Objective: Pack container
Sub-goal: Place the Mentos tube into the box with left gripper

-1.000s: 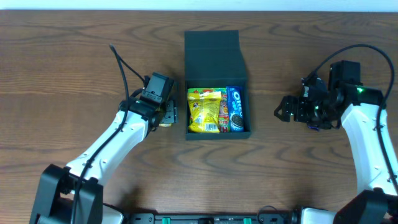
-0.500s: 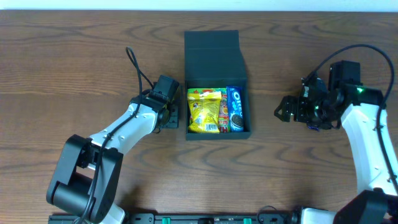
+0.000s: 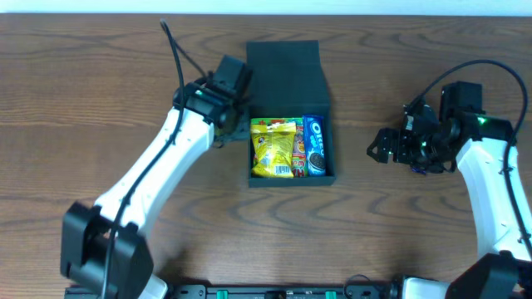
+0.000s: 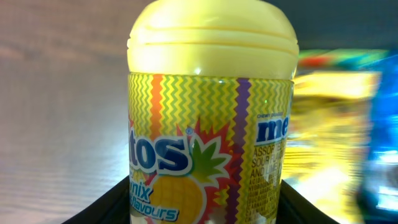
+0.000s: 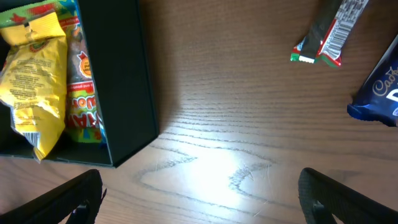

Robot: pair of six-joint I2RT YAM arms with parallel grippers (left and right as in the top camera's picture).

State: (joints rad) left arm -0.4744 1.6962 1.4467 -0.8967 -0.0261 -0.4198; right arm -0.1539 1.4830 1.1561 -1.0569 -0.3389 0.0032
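Between the jaws of the left gripper (image 4: 205,208) the Mentos bottle (image 4: 211,118) is smooth, glossy plastic under a shiny label. Ahead of the jaws of the right gripper (image 5: 199,193) the grained wooden table (image 5: 236,124) has a soft sheen; the container (image 5: 124,74) is matt, its yellow snack packet (image 5: 34,74) crinkled, glossy film.

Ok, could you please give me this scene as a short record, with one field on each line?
box: dark green, lid open flat behind it
inside box: yellow packet and blue biscuit packet, side by side
left claw: shut on a yellow candy bottle, at the box's left side
right claw: open, empty, right of the box
loose on table: wrapped bar, dark blue wrapper
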